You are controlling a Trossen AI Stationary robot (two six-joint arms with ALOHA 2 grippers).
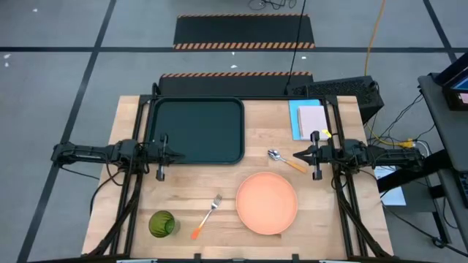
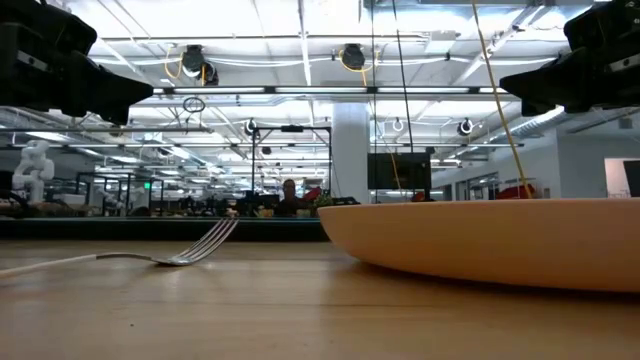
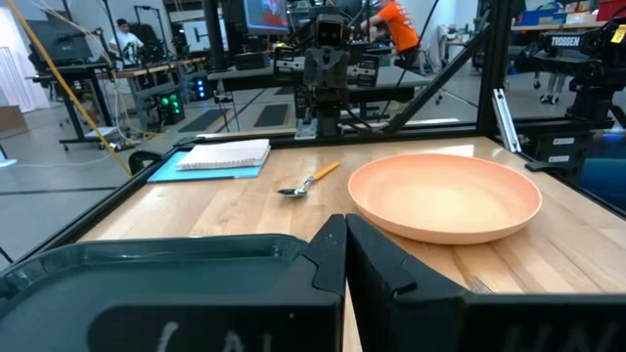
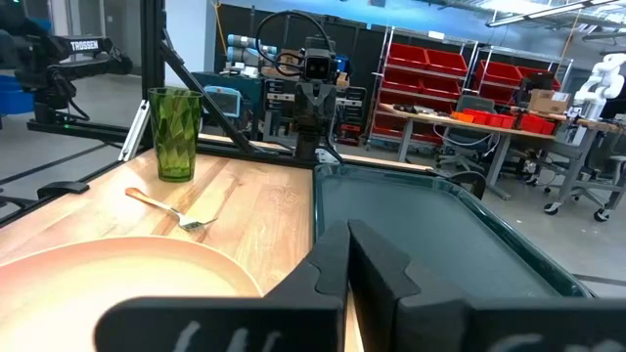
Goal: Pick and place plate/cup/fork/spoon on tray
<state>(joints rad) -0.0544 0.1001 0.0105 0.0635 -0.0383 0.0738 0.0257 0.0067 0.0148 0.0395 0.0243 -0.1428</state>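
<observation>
Wooden tabletop, nothing loaded yet: the left gripper point(image 1: 175, 154) hangs clenched and empty over the tray point(image 1: 196, 131). Nearer the front lie the cup point(image 1: 161, 223) (light, slick; pinch its wall), the fork point(image 1: 207, 216) and plate point(image 1: 267, 203) (stiff; take the rim). The spoon point(image 1: 286, 161) sits beside the right gripper point(image 1: 300, 155), also clenched, empty.

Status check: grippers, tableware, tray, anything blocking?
Left gripper and right gripper shut, empty. Plate, cup, fork, spoon on table, tray bare. Nothing blocking.
</observation>
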